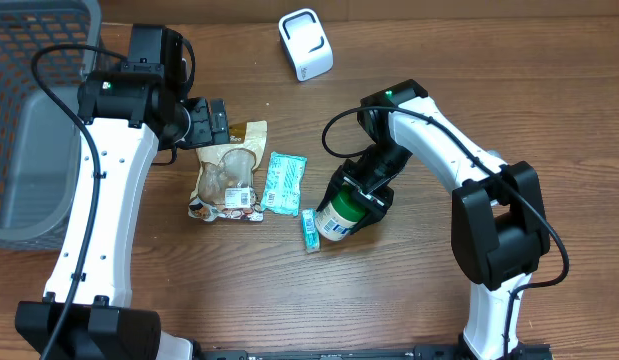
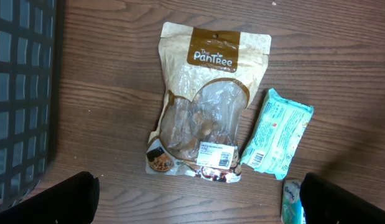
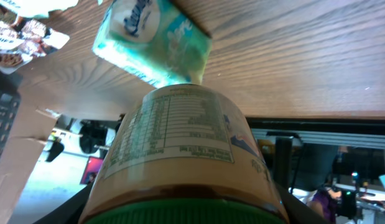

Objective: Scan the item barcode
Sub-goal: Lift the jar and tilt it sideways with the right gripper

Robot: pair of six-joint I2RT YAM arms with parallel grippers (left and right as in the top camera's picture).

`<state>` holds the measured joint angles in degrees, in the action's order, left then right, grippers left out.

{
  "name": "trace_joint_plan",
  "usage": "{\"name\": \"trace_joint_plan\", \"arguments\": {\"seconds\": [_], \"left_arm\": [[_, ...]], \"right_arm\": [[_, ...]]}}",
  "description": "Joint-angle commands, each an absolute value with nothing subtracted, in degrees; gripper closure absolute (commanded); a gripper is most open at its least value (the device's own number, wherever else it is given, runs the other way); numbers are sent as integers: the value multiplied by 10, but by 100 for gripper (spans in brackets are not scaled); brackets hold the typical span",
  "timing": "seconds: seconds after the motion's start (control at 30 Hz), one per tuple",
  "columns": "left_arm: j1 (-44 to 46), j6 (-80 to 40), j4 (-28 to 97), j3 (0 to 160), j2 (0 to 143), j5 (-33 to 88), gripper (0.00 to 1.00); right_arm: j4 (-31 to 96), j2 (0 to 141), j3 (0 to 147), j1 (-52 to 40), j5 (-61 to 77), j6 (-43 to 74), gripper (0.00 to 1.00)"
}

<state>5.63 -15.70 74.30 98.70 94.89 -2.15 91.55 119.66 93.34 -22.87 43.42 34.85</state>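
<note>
1. Surface and room: a brown wood-grain table [image 1: 409, 300] fills the overhead view. A dark grey mesh basket [image 1: 29, 120] sits at the upper left of the frame and a white box-shaped barcode scanner [image 1: 305, 43] at top centre. In the right wrist view the table's edge gives way to a blurred room with dark equipment.
2. Loose goods: a tan, clear-windowed plastic snack pouch [image 1: 229, 172] lies flat at centre left. A flat teal wipes packet [image 1: 284, 182] lies just beside it on its right, and a small teal tissue pack [image 1: 309, 230] lies below that.
3. Task item: a jar with a green lid and white printed label [image 1: 337, 215] is at frame centre, right of the tissue pack. It is tilted, lid towards the wrist and base towards the lower left. A nutrition panel faces the wrist camera. Whether it rests on the wood cannot be told.
4. Jaws: the right gripper [image 1: 361, 198] is clamped on the jar at its lid end. The left gripper [image 1: 211, 122] is spread wide above the pouch's top edge, holding nothing.
</note>
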Motion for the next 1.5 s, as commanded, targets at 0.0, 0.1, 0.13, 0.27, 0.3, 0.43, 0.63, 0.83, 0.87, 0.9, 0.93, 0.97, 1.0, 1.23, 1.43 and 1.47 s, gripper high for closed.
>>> {"name": "trace_joint_plan", "arguments": {"seconds": [0.0, 0.1, 0.13, 0.27, 0.3, 0.43, 0.63, 0.83, 0.87, 0.9, 0.93, 0.97, 1.0, 1.23, 1.43, 1.47], "left_arm": [[57, -152, 743, 986, 954, -19, 0], [57, -152, 743, 986, 954, -19, 0], [57, -152, 743, 986, 954, -19, 0], [57, -152, 743, 986, 954, -19, 0], [57, -152, 743, 986, 954, -19, 1], [57, -152, 743, 986, 954, -19, 0], [57, -152, 743, 986, 954, -19, 0], [57, -152, 743, 986, 954, -19, 0], [57, -152, 743, 986, 954, -19, 0], [57, -152, 743, 986, 954, -19, 1], [57, -152, 743, 986, 954, -19, 1], [57, -152, 743, 986, 954, -19, 1], [57, -152, 743, 986, 954, -19, 0], [57, -152, 743, 986, 954, -19, 1], [57, -152, 743, 986, 954, -19, 1], [57, -152, 743, 986, 954, -19, 1]], "right_arm": [[919, 1195, 950, -227, 473, 346, 66], [922, 1195, 950, -227, 473, 346, 66], [923, 1195, 950, -227, 474, 346, 66], [933, 1195, 950, -227, 489, 346, 66], [934, 1195, 950, -227, 492, 346, 67], [934, 1195, 950, -227, 492, 346, 71], [934, 1195, 950, -227, 492, 346, 71], [934, 1195, 950, -227, 492, 346, 71], [934, 1195, 950, -227, 492, 346, 71], [934, 1195, 950, -227, 492, 346, 71], [934, 1195, 950, -227, 492, 346, 71], [934, 1195, 950, -227, 492, 346, 71], [934, 1195, 950, -227, 492, 346, 71], [934, 1195, 950, -227, 492, 346, 71], [934, 1195, 950, -227, 492, 346, 71], [934, 1195, 950, -227, 492, 346, 71]]}}
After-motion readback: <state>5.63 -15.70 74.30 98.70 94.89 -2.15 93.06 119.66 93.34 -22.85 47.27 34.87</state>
